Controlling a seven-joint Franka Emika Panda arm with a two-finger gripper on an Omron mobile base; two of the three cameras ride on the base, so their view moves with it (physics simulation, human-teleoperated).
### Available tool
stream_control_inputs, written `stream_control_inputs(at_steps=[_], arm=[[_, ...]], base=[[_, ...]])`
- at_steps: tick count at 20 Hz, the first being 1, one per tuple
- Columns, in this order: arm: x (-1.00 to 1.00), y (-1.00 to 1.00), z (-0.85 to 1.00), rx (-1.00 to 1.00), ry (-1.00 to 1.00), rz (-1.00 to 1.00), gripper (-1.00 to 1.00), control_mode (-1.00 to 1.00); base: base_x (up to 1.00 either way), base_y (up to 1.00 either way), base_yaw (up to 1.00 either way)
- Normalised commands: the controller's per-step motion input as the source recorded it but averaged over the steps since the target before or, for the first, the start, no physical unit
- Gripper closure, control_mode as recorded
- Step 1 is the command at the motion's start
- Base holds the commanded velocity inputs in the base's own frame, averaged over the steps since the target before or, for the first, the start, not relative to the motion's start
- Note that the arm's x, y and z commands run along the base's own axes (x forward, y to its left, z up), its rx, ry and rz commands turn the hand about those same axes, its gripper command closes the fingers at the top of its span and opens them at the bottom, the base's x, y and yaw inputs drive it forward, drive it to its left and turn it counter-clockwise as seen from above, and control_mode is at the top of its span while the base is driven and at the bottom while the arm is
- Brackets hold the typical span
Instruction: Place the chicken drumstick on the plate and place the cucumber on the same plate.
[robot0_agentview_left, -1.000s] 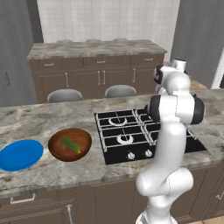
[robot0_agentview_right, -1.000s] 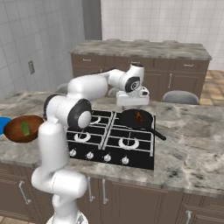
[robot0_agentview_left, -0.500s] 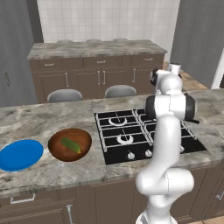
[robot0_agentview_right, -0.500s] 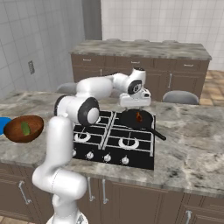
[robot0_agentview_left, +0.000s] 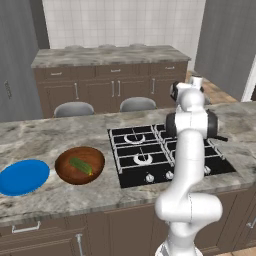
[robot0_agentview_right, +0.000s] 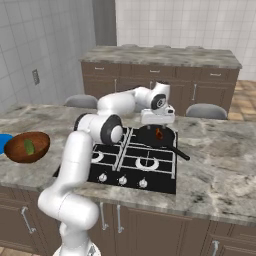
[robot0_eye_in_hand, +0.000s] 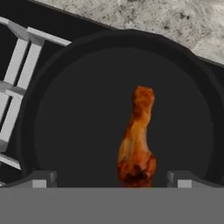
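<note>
Kitchen island, one marbled stone counter (robot0_agentview_left: 55, 195), unchanged since the frames a second ago; the base has not moved. Black gas hob (robot0_agentview_left: 150, 160), set in the counter's middle, with bare stone all round it and a narrow free strip toward the near edge. White arm (robot0_agentview_right: 95, 150), reaching over the hob's far right burner; since a second ago its upper links have swung and the hand has come lower over the pan. Dark frying pan (robot0_agentview_right: 157, 139), round, on that burner, handle running out toward the near right. Wooden bowl (robot0_agentview_left: 80, 165), brown, on the counter left of the hob, close beside the plate. Plate (robot0_agentview_left: 22, 176), bright blue, flat, at the counter's left end near the front edge, bearing nothing. Gripper (robot0_eye_in_hand: 109, 177), jaws spread wide and holding nothing, poised over the pan with a tip at either side of the drumstick's thick end. Chicken drumstick (robot0_eye_in_hand: 136, 142), reddish-brown, lying in the pan right of centre; in the hand view its long axis runs up the frame, thick end nearest the fingertips, narrow end pointing away. Cucumber (robot0_agentview_left: 81, 165), green, lying in the bowl, long axis slanting from far left to near right.
</note>
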Motion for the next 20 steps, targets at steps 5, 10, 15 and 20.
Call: stream_control_inputs(at_steps=[5, 10, 15, 20], arm=[[0.14, -0.04, -0.20, 0.00, 0.00, 0.00, -1.00, -1.00], [0.06, -0.07, -0.24, -0.04, 0.00, -0.01, -1.00, -1.00], [0.11, -0.01, -0.29, -0.07, 0.00, -0.02, -1.00, -1.00], [0.06, 0.00, -0.23, -0.05, 0.00, -0.03, -1.00, -1.00]], base=[[0.00, 0.00, 0.00], [0.00, 0.00, 0.00], [0.00, 0.00, 0.00], [0.00, 0.00, 0.00]])
